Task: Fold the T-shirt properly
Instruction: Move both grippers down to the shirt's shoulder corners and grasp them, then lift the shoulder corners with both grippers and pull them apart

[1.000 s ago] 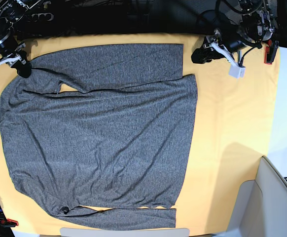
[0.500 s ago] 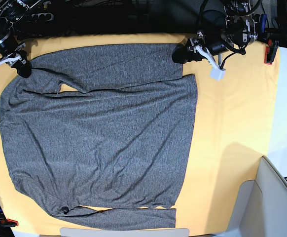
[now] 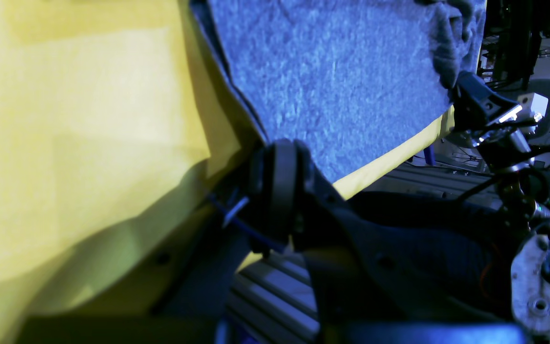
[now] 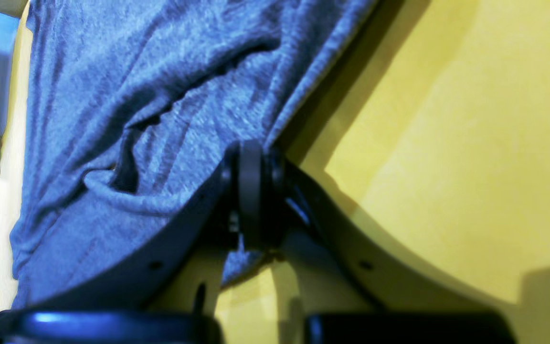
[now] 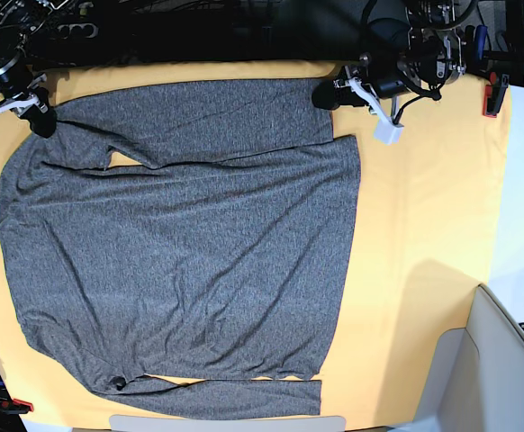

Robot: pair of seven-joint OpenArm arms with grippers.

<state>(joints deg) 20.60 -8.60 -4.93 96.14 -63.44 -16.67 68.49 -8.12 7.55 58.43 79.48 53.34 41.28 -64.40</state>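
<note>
On the yellow table cloth [image 5: 424, 207] covering the table, the T-shirt [image 5: 181, 261] lay spread flat, a charcoal-grey long-sleeved knit. You saw its body filling the middle of the cloth in the base view, with one sleeve folded along the far edge and the other sleeve lying along the near edge.

The left gripper [image 5: 327, 94] sat at the cuff end of the far sleeve, on that view's right. In the left wrist view you found its fingers [image 3: 280, 191] clenched together right at the corner of the grey fabric, where the sleeve edge met the cloth. You could not confirm from that view whether fabric was caught between them.

The right gripper [image 5: 41, 121] sat at the opposite end of the same sleeve, near the shoulder, on the base view's left. In the right wrist view its fingers [image 4: 251, 191] were clamped on the T-shirt's edge, with wrinkled fabric bunched against them and emerging beneath.
</note>
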